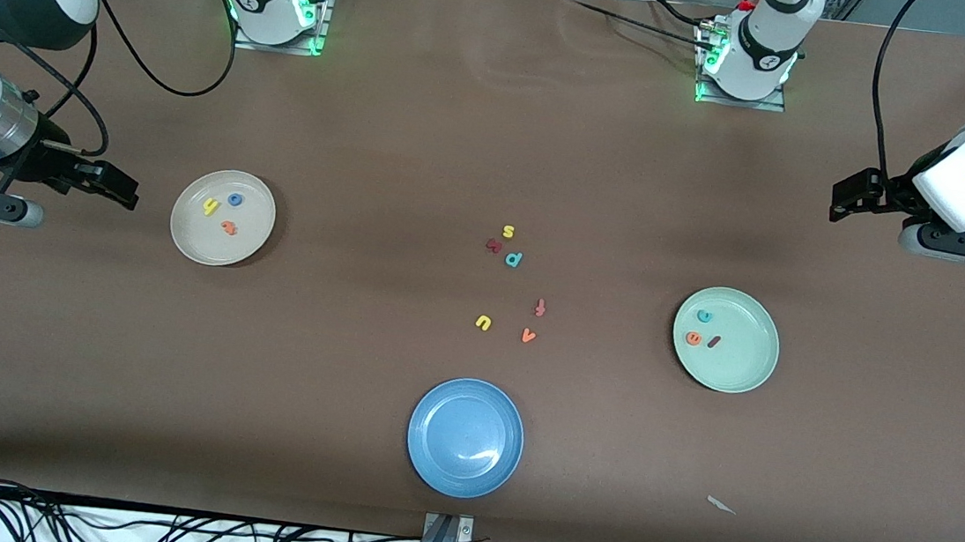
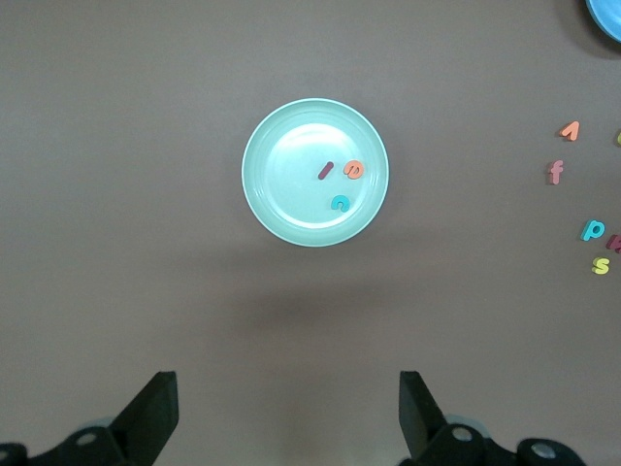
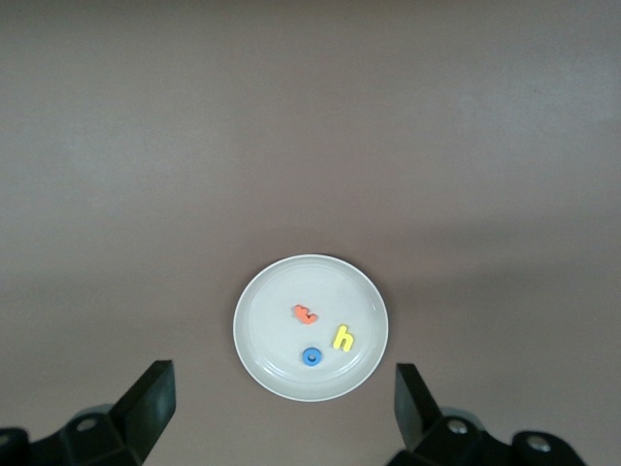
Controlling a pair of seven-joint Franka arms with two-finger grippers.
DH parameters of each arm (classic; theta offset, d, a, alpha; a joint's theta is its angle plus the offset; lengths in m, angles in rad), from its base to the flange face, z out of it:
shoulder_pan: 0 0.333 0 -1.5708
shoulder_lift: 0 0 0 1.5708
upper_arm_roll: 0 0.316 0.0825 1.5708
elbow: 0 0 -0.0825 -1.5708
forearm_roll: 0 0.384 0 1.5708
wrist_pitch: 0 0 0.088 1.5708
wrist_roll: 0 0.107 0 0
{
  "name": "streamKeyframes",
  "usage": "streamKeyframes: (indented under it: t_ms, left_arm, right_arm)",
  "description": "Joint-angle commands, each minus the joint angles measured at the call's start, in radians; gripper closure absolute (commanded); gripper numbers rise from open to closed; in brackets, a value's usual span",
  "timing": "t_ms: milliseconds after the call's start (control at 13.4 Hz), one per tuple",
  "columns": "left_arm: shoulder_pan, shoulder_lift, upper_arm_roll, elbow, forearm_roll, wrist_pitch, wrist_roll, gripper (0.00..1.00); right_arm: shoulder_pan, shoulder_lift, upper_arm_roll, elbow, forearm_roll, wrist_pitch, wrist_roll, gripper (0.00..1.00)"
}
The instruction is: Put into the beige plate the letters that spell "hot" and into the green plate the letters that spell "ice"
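Front view shows left gripper (image 1: 848, 203) and right gripper (image 1: 120, 187) both spread wide, holding nothing.

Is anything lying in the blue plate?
No, the blue plate holds no letters; its surface shows only a light reflection in the front view.

A brown table (image 1: 496, 131) carries everything here. Take the blue plate (image 1: 466, 437) at the camera-side edge as the marker. Farther from the camera than it, mid-table, lies a loose scatter: yellow u (image 1: 483, 322), orange v (image 1: 528, 336), orange f (image 1: 540, 308), teal p (image 1: 514, 259), a dark red letter (image 1: 494, 245) and yellow s (image 1: 507, 232). Toward the right arm's end from the blue plate sits the beige plate (image 1: 193, 243); toward the left arm's end, the green plate (image 1: 743, 367). A pale scrap (image 1: 720, 505) lies near the blue plate, left arm's side.
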Motion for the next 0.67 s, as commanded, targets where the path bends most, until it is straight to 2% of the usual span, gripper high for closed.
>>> streamKeyframes:
  t_ms: [0, 598]
  left_arm:
    - [0.003, 0.007, 0.0, 0.024, -0.013, -0.022, 0.024, 0.0]
    - [0.003, 0.007, 0.0, 0.024, -0.013, -0.022, 0.024, 0.0]
  right_arm:
    - [-0.002, -0.015, 0.006, -0.018, -0.009, 0.008, 0.001, 0.0]
    - [-0.002, -0.018, 0.006, -0.026, -0.009, 0.01, 0.001, 0.0]
